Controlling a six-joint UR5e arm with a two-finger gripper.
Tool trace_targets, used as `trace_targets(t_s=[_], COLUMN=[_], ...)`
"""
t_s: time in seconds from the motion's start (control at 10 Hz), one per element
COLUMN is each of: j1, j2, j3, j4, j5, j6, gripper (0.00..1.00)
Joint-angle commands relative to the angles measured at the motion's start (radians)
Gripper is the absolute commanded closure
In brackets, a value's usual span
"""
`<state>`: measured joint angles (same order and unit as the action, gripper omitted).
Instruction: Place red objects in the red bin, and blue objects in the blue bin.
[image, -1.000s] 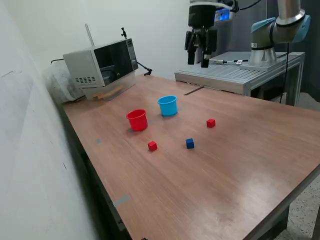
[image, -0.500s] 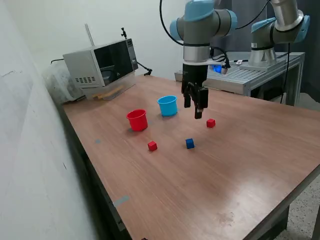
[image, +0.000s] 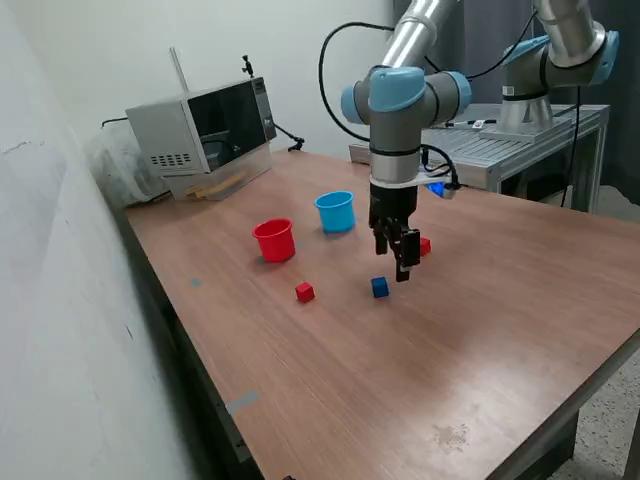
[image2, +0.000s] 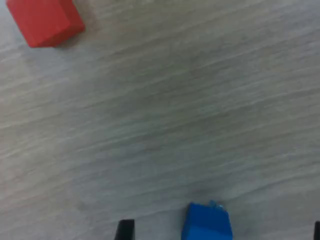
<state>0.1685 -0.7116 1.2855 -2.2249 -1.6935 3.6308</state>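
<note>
- The fingers (image: 399, 262) are held spread and empty, low over the desk (image: 500, 330).
- A blue cube (image: 380, 287) is seen just at their 8 o'clock; a red cube (image: 425, 245) lies at 2 o'clock.

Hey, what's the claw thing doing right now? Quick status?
Gripper open, empty, low over table. Small dark-blue cube just below the fingers, not gripped. Small red cube nearby, clear. Nothing in the way.

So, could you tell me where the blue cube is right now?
The blue cube lies on the table in the exterior view, just below the gripper, to the right of a red cube.
</note>
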Motion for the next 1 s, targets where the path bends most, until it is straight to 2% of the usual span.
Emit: trace_targets(t_s=[0.0, 0.5, 0.6, 0.9], j1=[-0.004, -0.012, -0.017, -0.035], j2=[0.029, 0.043, 0.043, 0.043], j3=[-0.024, -0.029, -0.031, -0.018], j4=[-0.024, -0.032, -0.032, -0.067], j5=[0.000, 0.001, 0.000, 0.001], j6=[0.000, 0.000, 0.000, 0.000], gripper=[0.00, 0.00, 1.00, 1.00])
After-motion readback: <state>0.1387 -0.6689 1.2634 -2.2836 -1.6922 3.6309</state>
